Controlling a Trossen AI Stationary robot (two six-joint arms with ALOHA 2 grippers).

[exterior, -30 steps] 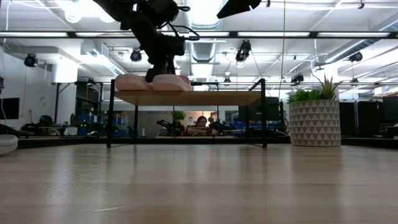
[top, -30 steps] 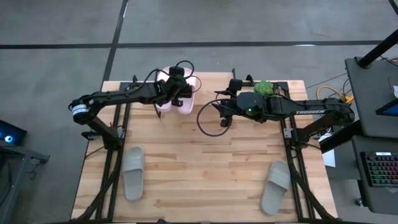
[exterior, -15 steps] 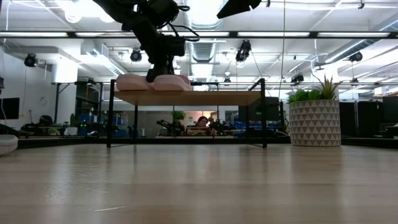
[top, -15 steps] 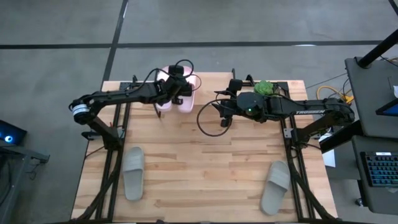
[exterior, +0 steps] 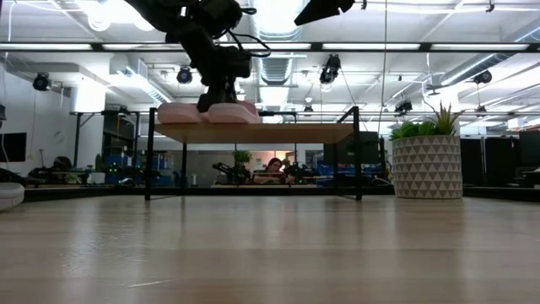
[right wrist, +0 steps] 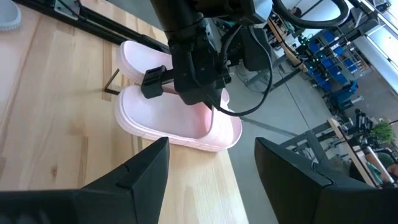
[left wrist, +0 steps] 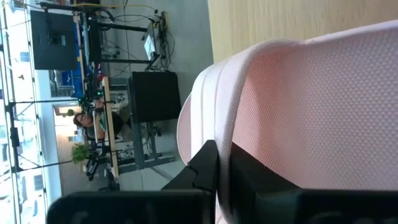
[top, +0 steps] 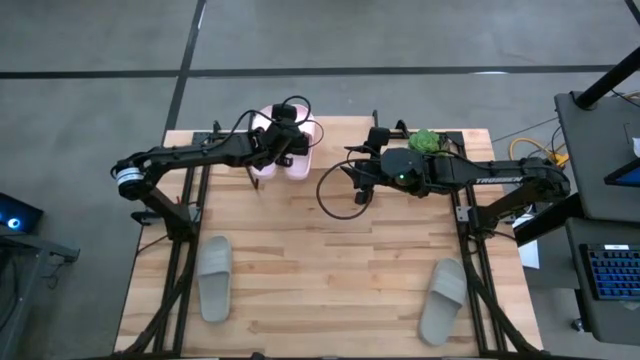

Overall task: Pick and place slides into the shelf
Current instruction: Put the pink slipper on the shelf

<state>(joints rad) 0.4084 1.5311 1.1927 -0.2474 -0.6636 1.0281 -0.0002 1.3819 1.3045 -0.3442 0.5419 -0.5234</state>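
my left gripper pinches a pink slide on the shelf

what could go wrong: my left gripper (top: pixel 290 143) is shut tight on the strap of a pink slide (top: pixel 298 162). the other pink slide (top: pixel 264 166) sits right beside it, touching. if i pull up or turn too fast, i think i could bump that one and push it off the shelf (exterior: pixel 253 132). the strap is soft foam, so it could also slip out of my pinch.

my left arm reaches in from the left of the high view, stretched long toward the upper middle, with the wrist bent down over the pink pair. my right gripper (top: pixel 352 180) waits near the middle of the high view, above the table (top: pixel 330 270); its fingers stand wide apart and hold nothing.

the two pink slides lie side by side on the shelf top. one grey slide (top: pixel 213 277) lies on the table at the lower left. the other grey slide (top: pixel 443 298) lies at the lower right. both are not yet on the shelf.
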